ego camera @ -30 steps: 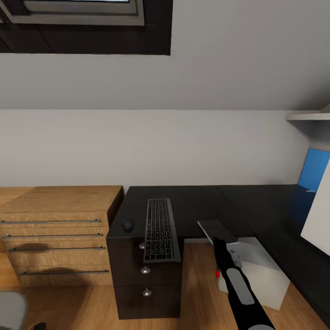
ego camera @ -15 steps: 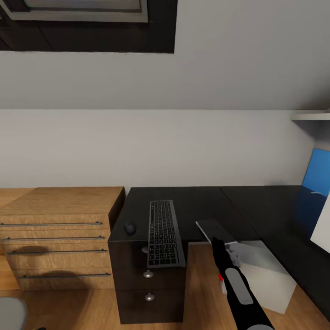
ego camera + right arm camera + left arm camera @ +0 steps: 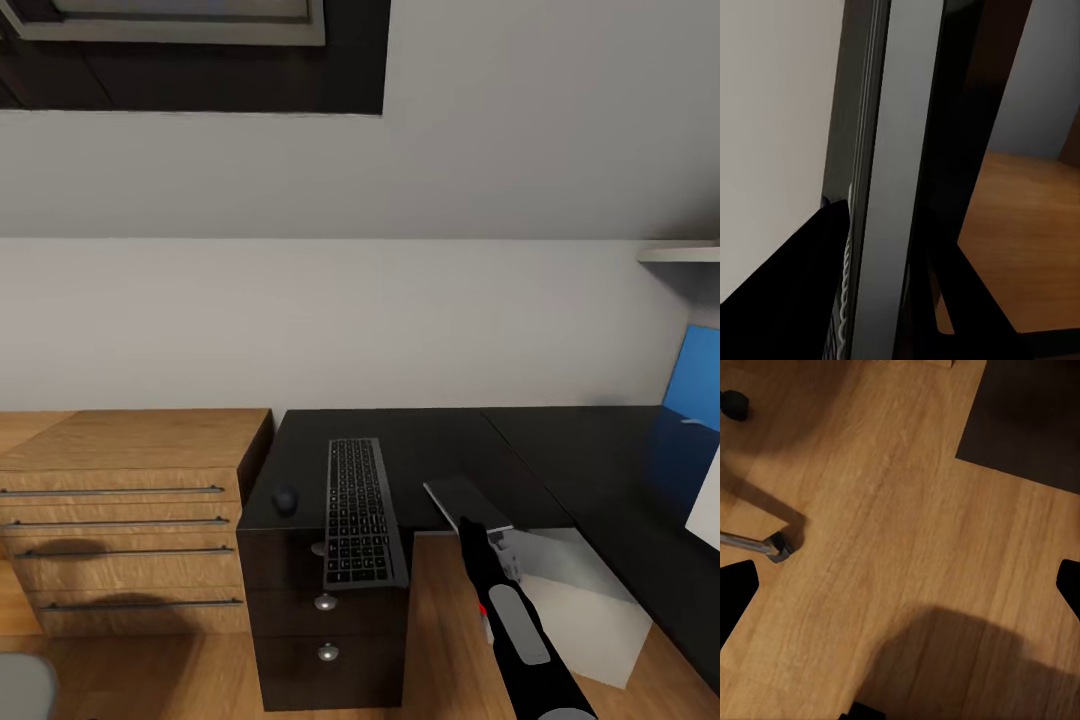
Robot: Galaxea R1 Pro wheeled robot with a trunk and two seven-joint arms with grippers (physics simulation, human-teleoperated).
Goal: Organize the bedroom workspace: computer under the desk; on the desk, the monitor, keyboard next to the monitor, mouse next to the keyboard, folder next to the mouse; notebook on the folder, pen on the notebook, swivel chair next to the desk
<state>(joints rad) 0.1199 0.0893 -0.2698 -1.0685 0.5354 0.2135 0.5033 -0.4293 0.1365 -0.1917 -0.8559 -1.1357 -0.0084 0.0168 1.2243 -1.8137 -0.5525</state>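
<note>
We see the notebook [image 3: 468, 501] held in our right gripper [image 3: 478, 530] above the worktop's [image 3: 560, 450] near edge. The keyboard [image 3: 358, 512] lies left, the mouse [image 3: 286, 497] further left. Our left gripper [image 3: 900, 585] hangs wide over the floor [image 3: 892, 495].

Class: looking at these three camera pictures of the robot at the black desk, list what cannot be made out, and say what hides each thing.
- White-backed flat monitor: head view, cut off by the right edge.
- Grey upholstered swivel chair: head view, cut off at the bottom-left corner.
- Right gripper's jaws: right wrist view, a grey notebook held edge-on covers them.
- Left gripper's opening: left wrist view, only dark fingertips enter at the edges.
</note>
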